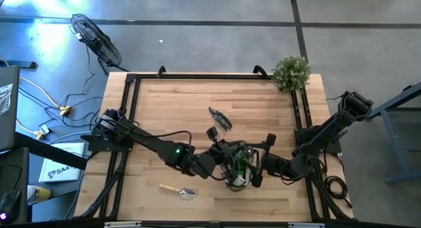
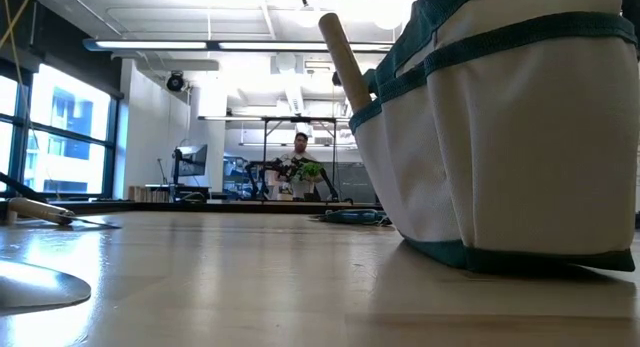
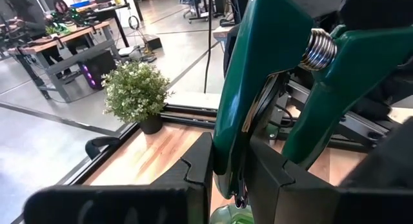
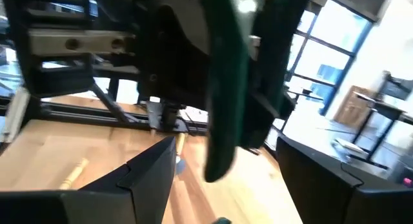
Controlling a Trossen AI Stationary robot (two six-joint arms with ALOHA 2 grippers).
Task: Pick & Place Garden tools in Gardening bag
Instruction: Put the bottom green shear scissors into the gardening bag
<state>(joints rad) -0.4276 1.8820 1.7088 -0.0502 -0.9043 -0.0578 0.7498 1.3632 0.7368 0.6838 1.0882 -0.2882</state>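
Observation:
My left gripper (image 1: pixel 227 157) is shut on green-handled pruning shears (image 3: pixel 277 75), held over the beige gardening bag (image 1: pixel 238 172) near the table's front middle. The shears' coil spring (image 3: pixel 319 48) shows between the two handles. My right gripper (image 4: pixel 226 185) stands open just right of the bag, facing the shears' free handle (image 4: pixel 222 108) without touching it. A wooden handle (image 2: pixel 343 57) sticks up out of a bag pocket (image 2: pixel 520 137). Dark-handled shears (image 1: pixel 220 117) and a wooden-handled trowel (image 1: pixel 177 190) lie flat on the table. My left gripper pinches one green handle of the shears (image 3: pixel 232 143) between its two fingers (image 3: pixel 197 179), close to that handle's free end. The fingers come about level from the table's left and lie across the handle. The shears stand nearly upright, handle ends down, clear of the table.
A bushy potted plant (image 1: pixel 291 71) stands at the table's far right corner. A black frame rail (image 1: pixel 210 75) runs around the table's edges. People and benches show in the room beyond (image 2: pixel 300 147). Bare wood lies between the bag and the far rail.

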